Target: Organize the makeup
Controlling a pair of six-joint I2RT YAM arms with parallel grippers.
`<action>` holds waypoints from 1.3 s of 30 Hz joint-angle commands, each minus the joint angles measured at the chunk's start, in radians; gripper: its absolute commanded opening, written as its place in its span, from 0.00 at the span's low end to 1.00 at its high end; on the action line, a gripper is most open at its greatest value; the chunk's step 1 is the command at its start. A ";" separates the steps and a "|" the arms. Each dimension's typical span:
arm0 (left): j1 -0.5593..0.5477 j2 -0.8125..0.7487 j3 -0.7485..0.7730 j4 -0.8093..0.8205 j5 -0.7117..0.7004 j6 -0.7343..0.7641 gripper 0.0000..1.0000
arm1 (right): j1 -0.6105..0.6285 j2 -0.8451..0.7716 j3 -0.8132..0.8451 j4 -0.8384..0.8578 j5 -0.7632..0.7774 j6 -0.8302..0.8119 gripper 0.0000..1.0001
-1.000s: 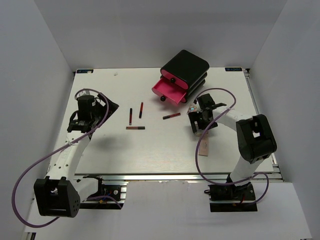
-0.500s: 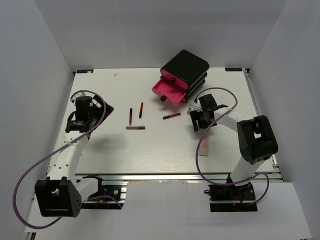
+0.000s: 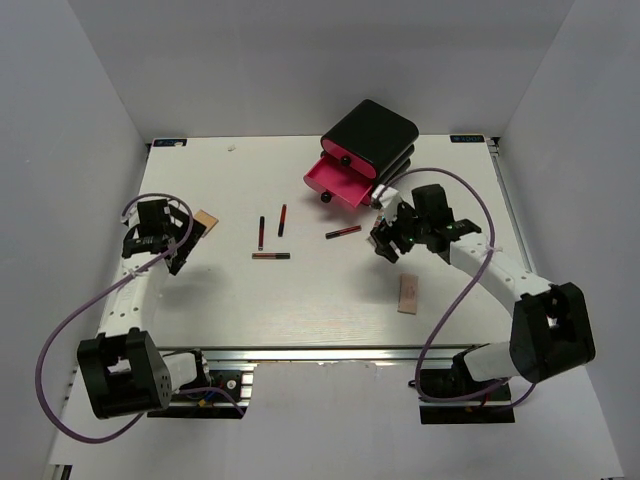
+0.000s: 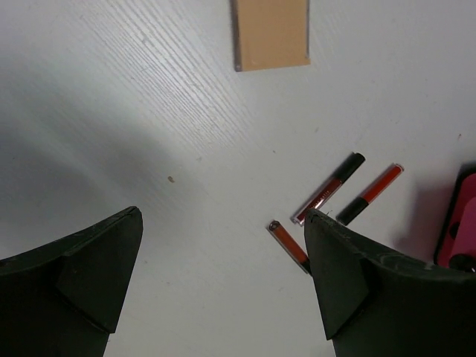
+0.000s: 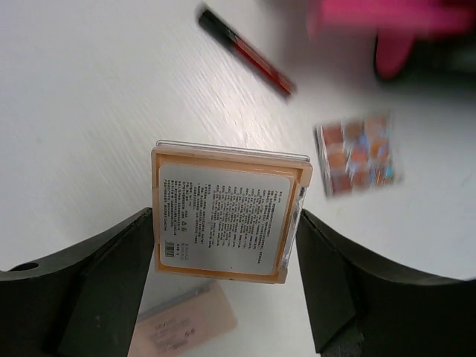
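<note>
My right gripper (image 5: pixel 225 219) is shut on a square beige palette (image 5: pixel 227 223), label side up, and holds it above the table. Below it lie a flat pale pink palette (image 5: pixel 182 320), a palette of coloured squares (image 5: pixel 357 152) and a dark-and-red pencil (image 5: pixel 245 52). In the top view the right gripper (image 3: pixel 392 238) hovers just in front of the pink drawers. My left gripper (image 4: pixel 222 216) stands open over bare table with nothing between its fingers. Ahead of it lie a flat beige palette (image 4: pixel 271 33) and three pencils (image 4: pixel 329 188), (image 4: pixel 370 194), (image 4: pixel 288 245).
The black box with pink drawers (image 3: pixel 365 150) stands at the back, its lowest drawer (image 3: pixel 335 182) pulled out. The pencils (image 3: pixel 271 256) lie mid-table and the pale pink palette lies right of centre. White walls enclose the table on three sides.
The right gripper closed on the beige palette and lifted it, and its elbow swung out to the right. The left gripper drew back to the left, uncovering the flat beige palette.
</note>
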 commanded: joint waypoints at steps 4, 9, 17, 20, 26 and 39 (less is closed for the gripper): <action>0.038 0.090 0.062 -0.006 0.042 -0.037 0.98 | 0.146 0.076 0.240 0.119 -0.068 -0.088 0.07; 0.044 0.159 0.114 0.016 0.062 -0.038 0.98 | 0.201 0.360 0.605 0.104 0.170 0.061 0.07; 0.055 0.162 0.102 0.031 0.078 -0.034 0.98 | 0.199 0.515 0.727 0.111 0.287 -0.060 0.10; 0.057 0.162 0.087 0.045 0.076 -0.037 0.98 | 0.198 0.497 0.676 0.148 0.342 -0.112 0.12; 0.057 0.181 0.091 0.057 0.114 -0.038 0.98 | 0.198 0.477 0.623 0.189 0.394 -0.158 0.15; 0.057 0.196 0.101 0.042 0.107 -0.024 0.98 | 0.199 0.466 0.581 0.173 0.402 -0.143 0.77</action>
